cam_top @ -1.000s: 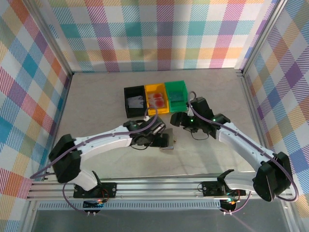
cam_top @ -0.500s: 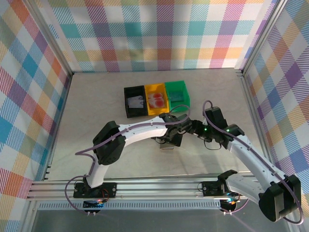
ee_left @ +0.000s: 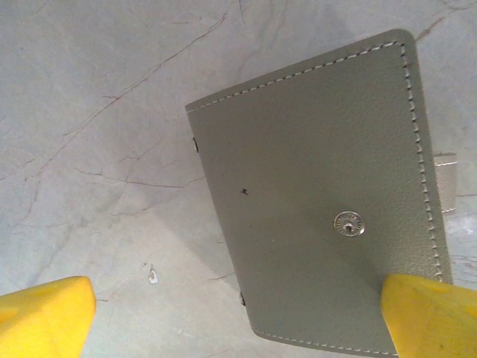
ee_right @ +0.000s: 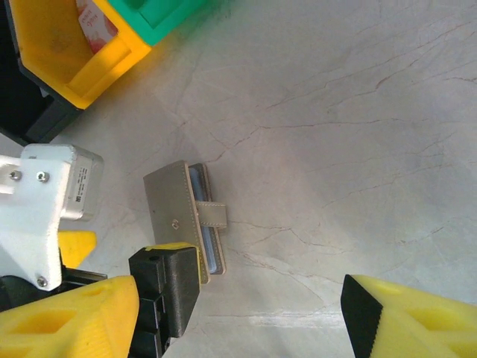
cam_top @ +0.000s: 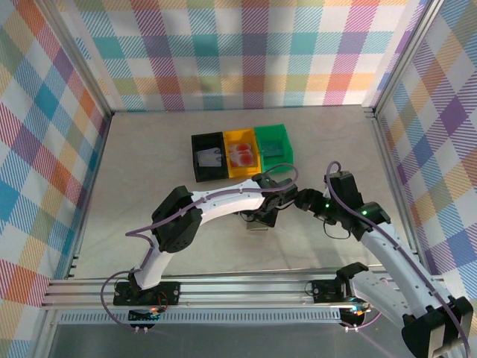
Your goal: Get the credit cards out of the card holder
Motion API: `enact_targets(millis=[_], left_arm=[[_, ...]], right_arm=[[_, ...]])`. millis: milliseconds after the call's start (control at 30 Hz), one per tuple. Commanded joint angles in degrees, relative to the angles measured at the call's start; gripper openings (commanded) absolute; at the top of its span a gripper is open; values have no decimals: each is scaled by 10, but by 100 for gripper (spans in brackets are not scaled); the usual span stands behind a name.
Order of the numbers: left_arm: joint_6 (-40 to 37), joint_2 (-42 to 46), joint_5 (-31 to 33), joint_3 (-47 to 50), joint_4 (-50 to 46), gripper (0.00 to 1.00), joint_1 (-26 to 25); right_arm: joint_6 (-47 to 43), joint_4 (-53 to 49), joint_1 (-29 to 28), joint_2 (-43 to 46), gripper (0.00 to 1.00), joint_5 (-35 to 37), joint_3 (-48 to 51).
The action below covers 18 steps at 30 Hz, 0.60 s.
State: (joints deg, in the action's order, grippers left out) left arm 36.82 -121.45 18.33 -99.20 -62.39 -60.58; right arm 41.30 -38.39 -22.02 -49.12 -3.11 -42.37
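Card holder (ee_left: 320,216) noted closed, flat on tabletop (cam_top: 149,164), directly beneath left claw (ee_left: 238,317), offset toward one finger. Left claw spread wide, empty. Right claw (ee_right: 238,321) open, empty, farther off.

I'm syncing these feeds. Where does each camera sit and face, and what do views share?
Top external: fixed above and behind the arms, looking down on the table; both arms and bases show.
Left wrist: on the left wrist, looking down at the card holder; the open left pincer shows at the bottom.
Right wrist: on the right wrist, looking down; the open right pincer shows, with the left arm's end.
Shared: both wrist views see the card holder.
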Motion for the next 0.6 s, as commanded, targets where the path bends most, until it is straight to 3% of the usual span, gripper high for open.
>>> enact_targets(millis=[0, 133, 567], left_arm=[[18, 32, -21, -1, 24, 98, -16], [28, 34, -47, -13, 33, 99, -23], [23, -49, 30, -66, -28, 99, -33]], right_arm=[[-1, -2, 5, 26, 74, 0, -6], [1, -17, 11, 46, 74, 14, -8], [-7, -44, 22, 91, 75, 17, -21]])
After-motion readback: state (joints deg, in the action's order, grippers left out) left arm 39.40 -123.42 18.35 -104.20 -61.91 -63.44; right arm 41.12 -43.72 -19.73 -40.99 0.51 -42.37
